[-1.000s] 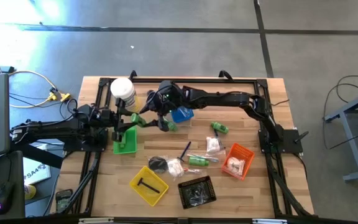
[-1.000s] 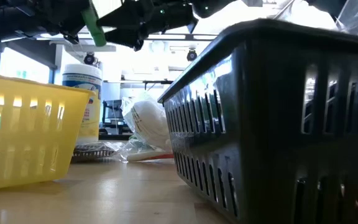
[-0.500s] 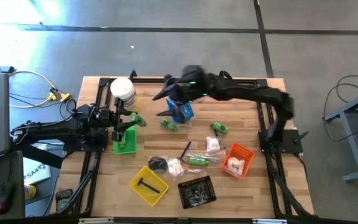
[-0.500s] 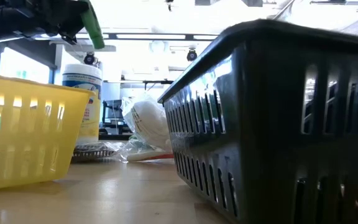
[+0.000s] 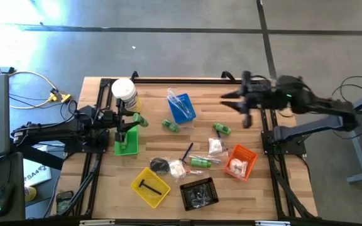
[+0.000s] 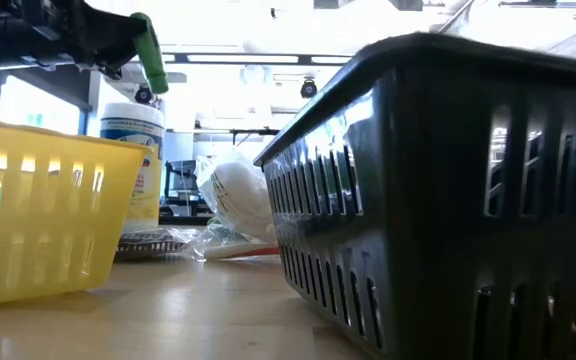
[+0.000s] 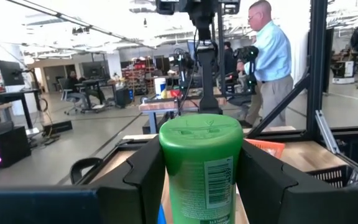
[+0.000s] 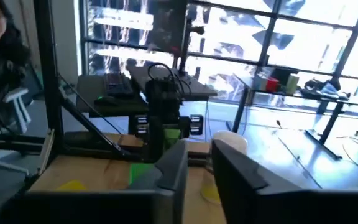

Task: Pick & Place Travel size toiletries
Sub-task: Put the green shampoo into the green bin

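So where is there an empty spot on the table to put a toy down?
Bare wood lies between the white tub and blue tray, and along the front-right edge past the black tray. The middle, around the green bottles and sachets, is crowded.

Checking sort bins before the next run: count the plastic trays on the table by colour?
Green tray: 1
Blue tray: 1
Orange tray: 1
Yellow tray: 1
Black tray: 1
Total: 5

Green bottle [image 7: 199, 168] clamped between left gripper's fingers [image 7: 146, 180]
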You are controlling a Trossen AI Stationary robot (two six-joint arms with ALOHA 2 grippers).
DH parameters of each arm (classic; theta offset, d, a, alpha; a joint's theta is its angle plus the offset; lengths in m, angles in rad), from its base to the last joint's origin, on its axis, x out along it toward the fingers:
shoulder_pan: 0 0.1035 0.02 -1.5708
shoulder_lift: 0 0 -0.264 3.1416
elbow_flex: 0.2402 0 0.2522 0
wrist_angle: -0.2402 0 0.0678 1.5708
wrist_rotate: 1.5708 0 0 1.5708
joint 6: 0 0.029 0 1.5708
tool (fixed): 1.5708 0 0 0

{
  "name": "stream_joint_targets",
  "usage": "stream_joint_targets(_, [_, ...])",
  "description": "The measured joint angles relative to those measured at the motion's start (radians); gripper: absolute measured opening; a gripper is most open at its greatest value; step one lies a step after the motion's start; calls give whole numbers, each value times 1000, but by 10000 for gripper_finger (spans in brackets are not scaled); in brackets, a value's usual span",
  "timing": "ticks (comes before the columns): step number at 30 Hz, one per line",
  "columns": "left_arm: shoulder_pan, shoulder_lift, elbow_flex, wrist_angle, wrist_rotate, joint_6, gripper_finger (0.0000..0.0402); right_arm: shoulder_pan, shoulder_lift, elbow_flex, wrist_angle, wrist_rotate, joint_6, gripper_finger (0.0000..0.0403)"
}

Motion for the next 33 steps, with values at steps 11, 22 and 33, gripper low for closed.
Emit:
stream_joint_targets(11, [0,0,3,-37,3,-85,159,36,-395,-521,117,18,159,8])
stream_joint_targets(22, [0,39,315,-476,-96,-204,159,36,-427,-976,686,-6,215,7])
stream_joint_targets(33, [0,278,711,-1125,-338,-577,159,36,-402,-1100,813,45,233,3])
